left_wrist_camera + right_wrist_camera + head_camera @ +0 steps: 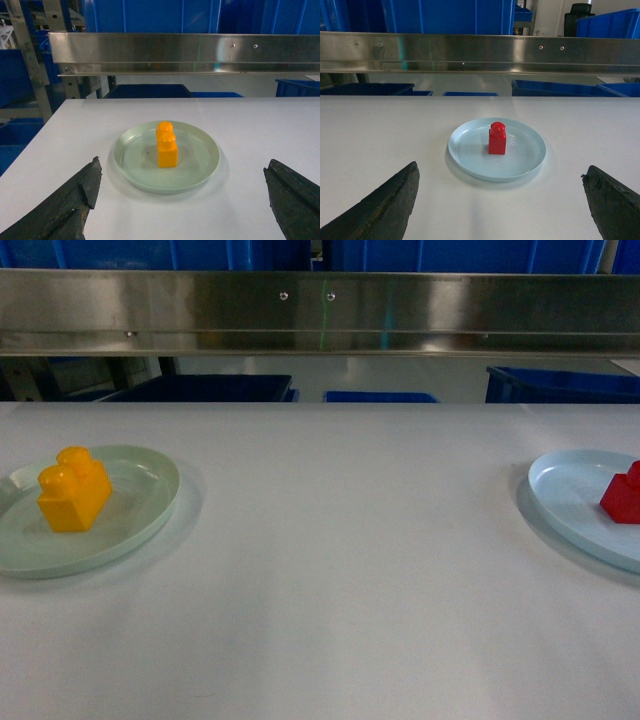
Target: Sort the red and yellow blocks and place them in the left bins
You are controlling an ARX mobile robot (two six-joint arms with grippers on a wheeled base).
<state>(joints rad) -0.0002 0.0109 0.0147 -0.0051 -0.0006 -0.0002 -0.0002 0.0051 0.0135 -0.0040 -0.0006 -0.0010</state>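
Two studded blocks, yellow block, red block, both claws spread wide

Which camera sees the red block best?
The right wrist view: the red block stands whole, mid-frame, on the pale blue plate. The head view cuts it off at the right edge. The left wrist view doesn't show it.

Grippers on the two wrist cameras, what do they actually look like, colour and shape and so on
Only the fingertips show. In the left wrist view, the left gripper has two black, rough-textured fingers that taper to blunt wedge tips. The right gripper looks the same: dark, matte, coarse wedge fingers. No cables or markings are visible, and neither arm appears in the head view.
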